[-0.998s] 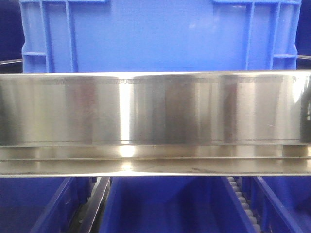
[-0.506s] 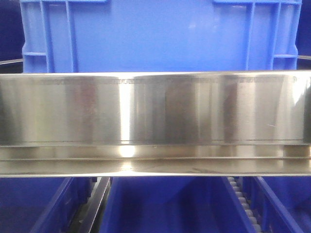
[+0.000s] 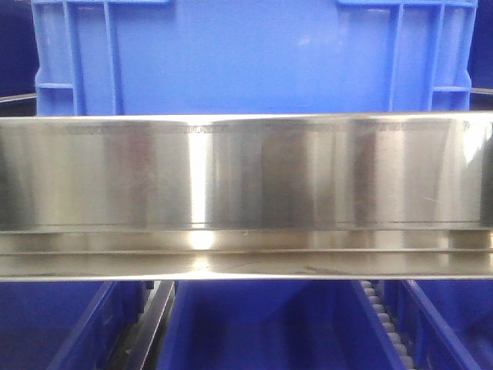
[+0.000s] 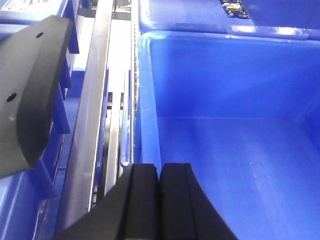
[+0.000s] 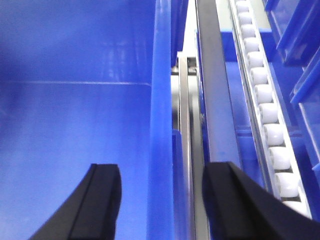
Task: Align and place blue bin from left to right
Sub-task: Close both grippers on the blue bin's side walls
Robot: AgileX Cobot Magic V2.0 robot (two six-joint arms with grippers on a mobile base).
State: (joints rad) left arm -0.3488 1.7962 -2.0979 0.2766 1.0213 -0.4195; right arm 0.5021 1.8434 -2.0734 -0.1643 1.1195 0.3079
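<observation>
The blue bin (image 3: 254,58) fills the top of the front view, its ribbed side wall behind a steel rail. In the left wrist view I look down into the blue bin (image 4: 235,125). My left gripper (image 4: 160,172) is shut, its black fingers pressed together just above the bin's left wall rim, with nothing visible between them. In the right wrist view my right gripper (image 5: 162,167) is open. One finger hangs inside the blue bin (image 5: 75,125) and the other outside its right wall, so the rim runs between them.
A shiny steel rail (image 3: 246,177) crosses the whole front view, with darker blue bins (image 3: 262,324) below it. A white roller track (image 5: 265,110) runs right of the bin. Metal rails (image 4: 92,100) and a black curved part (image 4: 35,95) lie to its left.
</observation>
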